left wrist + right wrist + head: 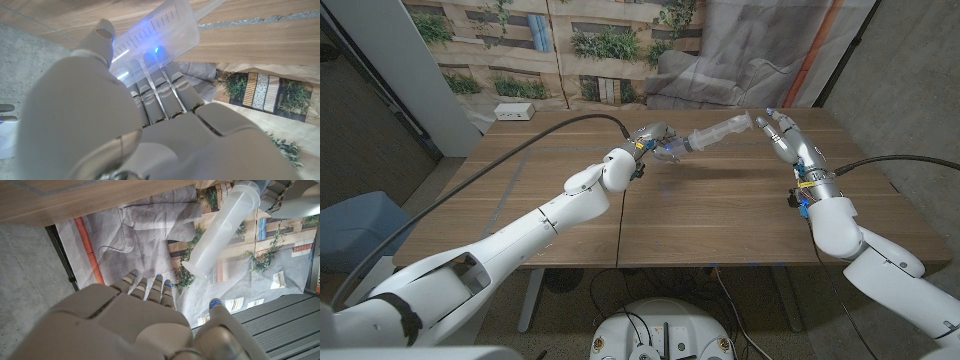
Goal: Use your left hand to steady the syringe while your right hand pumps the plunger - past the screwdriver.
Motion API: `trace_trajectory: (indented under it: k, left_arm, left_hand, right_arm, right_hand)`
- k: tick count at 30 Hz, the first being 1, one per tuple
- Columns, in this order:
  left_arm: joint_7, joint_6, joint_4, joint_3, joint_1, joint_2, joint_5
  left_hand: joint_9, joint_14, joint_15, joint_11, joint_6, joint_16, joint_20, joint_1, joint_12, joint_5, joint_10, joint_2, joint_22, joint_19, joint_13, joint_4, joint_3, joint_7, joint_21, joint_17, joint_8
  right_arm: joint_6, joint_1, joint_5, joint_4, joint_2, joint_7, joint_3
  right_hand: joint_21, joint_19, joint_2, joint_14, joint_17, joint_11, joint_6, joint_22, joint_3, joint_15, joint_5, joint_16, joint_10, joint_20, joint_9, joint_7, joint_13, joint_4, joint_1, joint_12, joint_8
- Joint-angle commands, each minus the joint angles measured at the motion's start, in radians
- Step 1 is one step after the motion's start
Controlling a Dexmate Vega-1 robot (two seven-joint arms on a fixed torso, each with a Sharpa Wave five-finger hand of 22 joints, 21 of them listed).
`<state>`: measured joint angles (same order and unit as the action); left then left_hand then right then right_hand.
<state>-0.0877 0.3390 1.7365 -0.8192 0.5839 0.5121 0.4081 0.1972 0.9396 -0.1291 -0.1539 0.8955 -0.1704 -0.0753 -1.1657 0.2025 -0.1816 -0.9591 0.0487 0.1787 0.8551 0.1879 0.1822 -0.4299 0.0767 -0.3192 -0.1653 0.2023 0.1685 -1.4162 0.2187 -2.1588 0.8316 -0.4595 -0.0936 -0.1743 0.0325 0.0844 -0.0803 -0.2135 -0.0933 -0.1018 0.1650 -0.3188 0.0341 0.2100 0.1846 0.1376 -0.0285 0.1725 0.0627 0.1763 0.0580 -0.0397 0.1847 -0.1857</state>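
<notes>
Syringe: up off the bench [720,200], the clear syringe [718,131] hangs in the air over the far middle, lying roughly level between the two hands.
Left hand: the left hand [653,139] grips the barrel end, fingers [160,95] wrapped round it; printed scale marks show on the clear plastic in the left wrist view.
Right hand: the right hand [778,129] sits at the syringe's other end, near the far right of the bench. Contact there, I cannot tell.
Right wrist view: fingers [145,287] extended and empty, with the syringe [225,227] just beyond them.
Bench extras: a white power strip [514,111] lies at the far left corner.
</notes>
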Motion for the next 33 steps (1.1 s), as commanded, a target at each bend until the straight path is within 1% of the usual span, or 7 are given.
trace_trajectory:
  k: [1,5,9,10,25,29,33]
  left_arm:
    - [-0.018,-0.010,-0.029,-0.005,-0.008,-0.020,-0.035]
    - [-0.021,-0.018,-0.042,-0.010,-0.016,-0.024,-0.041]
    - [-0.022,-0.019,-0.049,-0.013,-0.020,-0.026,-0.047]
    - [-0.020,-0.019,-0.050,-0.014,-0.022,-0.026,-0.047]
    - [-0.021,-0.020,-0.052,-0.023,-0.024,-0.023,-0.055]
    - [-0.022,-0.017,-0.048,-0.023,-0.022,-0.021,-0.055]
    - [-0.023,-0.020,-0.048,-0.024,-0.022,-0.020,-0.057]
  left_hand:
    - [0.004,0.001,-0.104,-0.027,0.074,-0.005,-0.120,0.041,0.001,-0.006,-0.036,-0.118,0.004,0.028,0.006,-0.017,-0.025,-0.038,-0.001,-0.004,0.000]
    - [0.004,0.002,-0.104,-0.028,0.074,-0.005,-0.119,0.043,0.000,-0.006,-0.034,-0.118,0.004,0.029,0.006,-0.016,-0.026,-0.039,-0.001,-0.004,0.000]
    - [0.004,0.001,-0.103,-0.027,0.075,-0.005,-0.119,0.046,0.001,-0.006,-0.037,-0.118,0.004,0.029,0.006,-0.016,-0.027,-0.038,0.000,-0.003,0.000]
    - [0.004,0.001,-0.103,-0.027,0.074,-0.005,-0.119,0.046,0.001,-0.005,-0.037,-0.118,0.004,0.028,0.006,-0.016,-0.028,-0.039,0.000,-0.003,-0.001]
    - [0.004,0.003,-0.102,-0.029,0.072,-0.005,-0.117,0.055,-0.001,-0.005,-0.036,-0.122,0.004,0.028,0.006,-0.014,-0.034,-0.040,0.001,-0.003,-0.002]
    - [0.005,0.004,-0.104,-0.026,0.073,-0.005,-0.117,0.056,-0.001,-0.005,-0.038,-0.123,0.004,0.029,0.006,-0.013,-0.036,-0.040,0.001,-0.004,-0.002]
    - [0.005,0.003,-0.104,-0.030,0.074,-0.005,-0.117,0.056,-0.001,-0.005,-0.038,-0.122,0.004,0.030,0.006,-0.012,-0.037,-0.039,0.001,-0.003,-0.002]
  right_arm:
    - [0.012,0.004,0.071,0.004,0.019,-0.002,-0.020]
    - [0.013,0.010,0.073,-0.002,0.011,-0.001,-0.030]
    - [0.015,0.013,0.092,-0.008,0.020,0.003,-0.036]
    - [0.018,0.014,0.094,-0.010,0.015,0.000,-0.038]
    - [0.048,0.031,0.119,-0.033,0.023,0.026,-0.057]
    - [0.043,0.034,0.121,-0.033,0.027,0.032,-0.061]
    - [0.038,0.039,0.122,-0.031,0.031,0.038,-0.067]
  right_hand:
    - [-0.013,0.001,0.012,-0.008,-0.003,-0.010,-0.006,0.005,-0.008,0.050,-0.004,0.004,0.005,-0.029,0.000,0.010,0.002,-0.001,0.014,0.001,-0.001]
    - [-0.014,0.004,0.013,-0.004,-0.003,-0.010,-0.009,0.005,-0.009,0.049,-0.004,0.007,0.011,-0.030,0.000,0.013,0.002,-0.001,0.013,0.003,-0.002]
    - [-0.014,0.004,0.013,-0.003,-0.002,-0.012,-0.013,0.005,-0.010,0.040,-0.004,0.009,0.013,-0.024,0.000,0.016,0.002,-0.001,0.013,0.003,-0.003]
    - [-0.014,0.004,0.013,-0.003,-0.002,-0.012,-0.013,0.005,-0.010,0.041,-0.004,0.009,0.013,-0.024,0.000,0.016,0.002,-0.001,0.013,0.003,-0.003]
    - [-0.018,0.013,0.013,0.007,0.000,-0.011,-0.026,0.005,-0.014,0.037,-0.005,0.017,0.026,-0.031,0.000,0.016,0.003,-0.004,0.010,0.006,-0.006]
    - [-0.018,0.015,0.014,0.008,0.001,-0.009,-0.027,0.005,-0.016,0.035,-0.005,0.017,0.028,-0.031,0.000,0.015,0.003,-0.004,0.009,0.006,-0.005]
    - [-0.019,0.018,0.015,0.009,0.001,-0.010,-0.030,0.005,-0.017,0.035,-0.005,0.018,0.030,-0.031,0.001,0.016,0.003,-0.005,0.009,0.006,-0.006]
